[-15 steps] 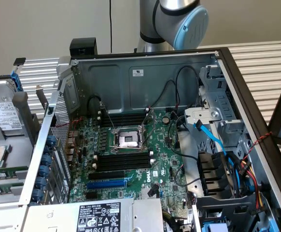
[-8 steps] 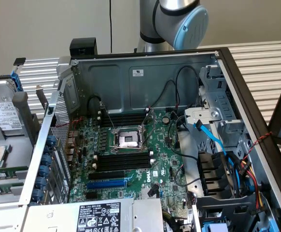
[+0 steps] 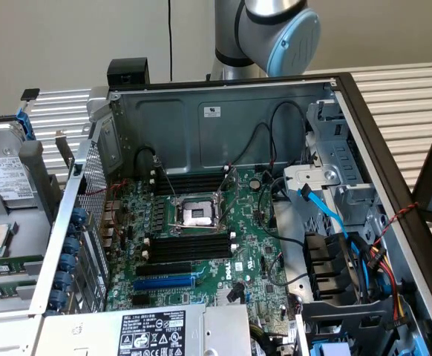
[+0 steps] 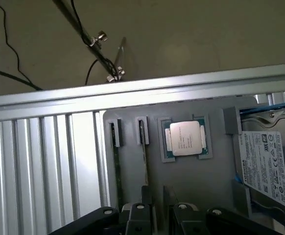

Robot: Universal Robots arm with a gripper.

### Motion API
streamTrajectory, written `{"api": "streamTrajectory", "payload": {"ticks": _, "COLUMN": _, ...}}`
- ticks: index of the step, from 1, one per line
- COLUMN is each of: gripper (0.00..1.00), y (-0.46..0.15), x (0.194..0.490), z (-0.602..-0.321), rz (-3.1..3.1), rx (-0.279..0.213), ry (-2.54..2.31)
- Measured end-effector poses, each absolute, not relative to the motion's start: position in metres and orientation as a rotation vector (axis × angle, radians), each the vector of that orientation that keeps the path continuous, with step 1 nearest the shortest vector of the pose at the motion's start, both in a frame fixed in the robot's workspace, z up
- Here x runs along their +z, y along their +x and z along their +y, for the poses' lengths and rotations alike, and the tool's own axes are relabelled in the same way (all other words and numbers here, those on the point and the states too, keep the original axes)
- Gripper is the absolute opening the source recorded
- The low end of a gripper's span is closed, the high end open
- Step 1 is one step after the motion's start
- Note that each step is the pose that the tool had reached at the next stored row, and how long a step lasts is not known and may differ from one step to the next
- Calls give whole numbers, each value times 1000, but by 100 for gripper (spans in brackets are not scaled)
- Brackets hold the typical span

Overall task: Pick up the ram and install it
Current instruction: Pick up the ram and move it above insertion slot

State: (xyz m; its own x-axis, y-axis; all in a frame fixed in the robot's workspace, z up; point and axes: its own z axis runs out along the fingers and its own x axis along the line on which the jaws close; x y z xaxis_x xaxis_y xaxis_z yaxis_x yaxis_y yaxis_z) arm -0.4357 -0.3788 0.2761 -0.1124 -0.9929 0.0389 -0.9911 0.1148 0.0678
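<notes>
Jaws apart — ram (image 4: 145, 164) in tray (image 4: 196, 181).

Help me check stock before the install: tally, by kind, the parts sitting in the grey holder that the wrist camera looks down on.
ram sticks, standing edge-on in their slots, the second at: 2
processor chip: 1
hard drive: 1
Total: 4
</notes>
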Motion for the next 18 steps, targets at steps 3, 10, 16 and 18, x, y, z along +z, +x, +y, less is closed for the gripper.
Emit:
{"api": "streamTrajectory", "payload": {"ticks": 3, "gripper": 24, "y": -437, "x": 275, "z": -380, "rz": -2288, "rx": -23, "ry": 2056}}
{"api": "streamTrajectory", "payload": {"ticks": 10, "gripper": 24, "y": -446, "x": 271, "z": -384, "rz": -2295, "rx": -3, "ry": 2069}}
{"api": "streamTrajectory", "payload": {"ticks": 16, "gripper": 24, "y": -449, "x": 261, "z": -393, "rz": -2283, "rx": -3, "ry": 2080}}
{"api": "streamTrajectory", "payload": {"ticks": 18, "gripper": 24, "y": -449, "x": 258, "z": -398, "rz": -2279, "rx": -3, "ry": 2085}}
